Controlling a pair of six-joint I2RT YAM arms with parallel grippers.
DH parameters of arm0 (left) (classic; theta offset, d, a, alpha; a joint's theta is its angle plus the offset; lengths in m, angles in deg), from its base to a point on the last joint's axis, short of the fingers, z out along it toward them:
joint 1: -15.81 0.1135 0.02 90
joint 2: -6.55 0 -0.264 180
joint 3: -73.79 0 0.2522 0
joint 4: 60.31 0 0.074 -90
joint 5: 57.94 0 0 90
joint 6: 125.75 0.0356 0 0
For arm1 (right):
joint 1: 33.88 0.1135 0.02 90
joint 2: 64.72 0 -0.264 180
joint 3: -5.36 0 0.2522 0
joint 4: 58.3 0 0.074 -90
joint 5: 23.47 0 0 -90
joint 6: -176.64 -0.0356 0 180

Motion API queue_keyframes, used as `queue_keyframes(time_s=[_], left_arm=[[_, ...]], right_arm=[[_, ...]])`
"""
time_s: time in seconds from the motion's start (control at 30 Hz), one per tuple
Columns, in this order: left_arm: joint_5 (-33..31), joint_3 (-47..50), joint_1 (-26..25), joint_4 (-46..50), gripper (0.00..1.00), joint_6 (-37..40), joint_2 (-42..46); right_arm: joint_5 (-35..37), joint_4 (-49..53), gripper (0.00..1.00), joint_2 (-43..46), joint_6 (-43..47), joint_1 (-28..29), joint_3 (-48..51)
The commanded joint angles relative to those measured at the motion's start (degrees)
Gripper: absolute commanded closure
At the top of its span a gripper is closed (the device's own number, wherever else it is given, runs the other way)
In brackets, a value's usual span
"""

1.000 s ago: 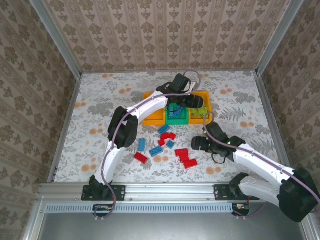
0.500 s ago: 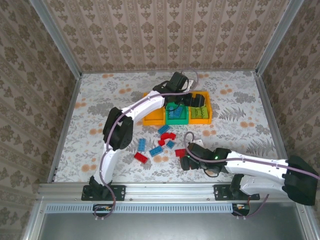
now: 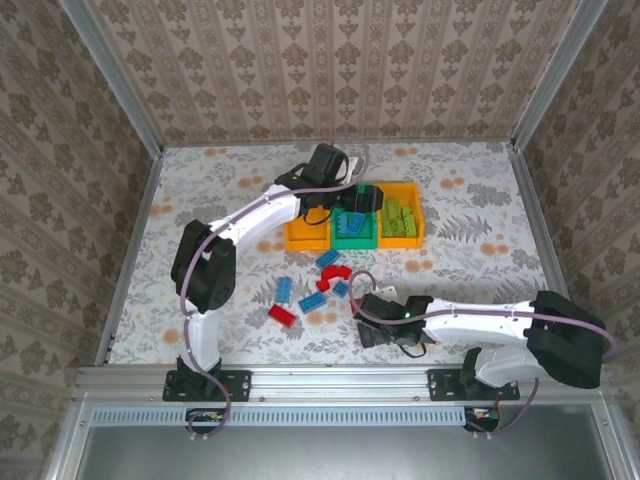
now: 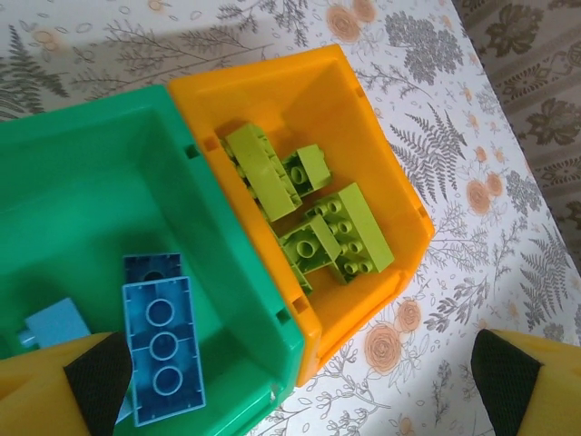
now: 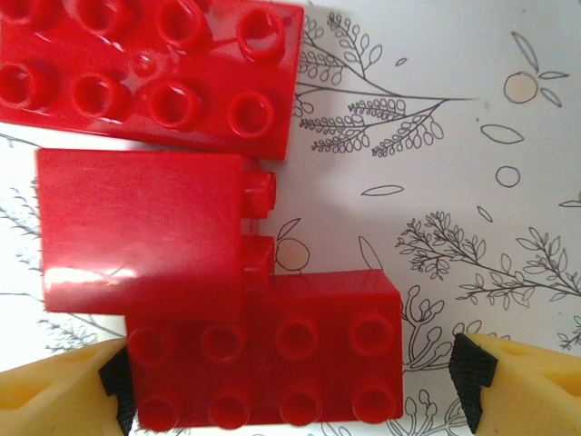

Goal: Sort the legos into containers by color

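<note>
red legos [image 5: 263, 354], lime legos [image 4: 340, 241], orange bin [image 4: 300, 100], green bin [image 4: 82, 154], floral tabletop [image 4: 472, 209]

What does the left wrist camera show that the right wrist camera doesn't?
Left wrist: the green bin holding blue bricks, beside the orange bin holding lime bricks. Right wrist: three red bricks lying on the table. Both: flowered table surface and an open gripper, the left gripper above the bins, the right gripper straddling a red brick.

High rear view and close left-wrist view share the containers [image 3: 354, 243].
</note>
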State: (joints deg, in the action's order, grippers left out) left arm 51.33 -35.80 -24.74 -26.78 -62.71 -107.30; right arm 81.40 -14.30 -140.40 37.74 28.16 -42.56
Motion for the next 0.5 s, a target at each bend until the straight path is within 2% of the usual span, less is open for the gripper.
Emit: queue_keyframes(time_s=[0.0, 0.07, 0.3, 0.47], left_arm=[[-1.0, 1.3, 0.8, -2.4, 0.0, 1.1, 3.6], [-1.2, 2.4, 1.4, -2.4, 0.0, 1.0, 4.3], [-1.6, 8.1, 4.3, -3.6, 0.0, 0.5, 7.8], [-3.8, 12.8, 6.9, -2.1, 0.0, 1.4, 11.3]], right_arm=[[1.9, 0.9, 0.14, -1.9, -1.0, 0.4, -1.7], [0.8, -1.2, 0.18, -2.7, -0.6, 0.4, -1.9], [0.3, -0.1, 0.42, -3.2, -0.5, 0.4, -2.9], [1.4, 2.4, 0.44, 2.2, 2.0, 0.2, -5.3]])
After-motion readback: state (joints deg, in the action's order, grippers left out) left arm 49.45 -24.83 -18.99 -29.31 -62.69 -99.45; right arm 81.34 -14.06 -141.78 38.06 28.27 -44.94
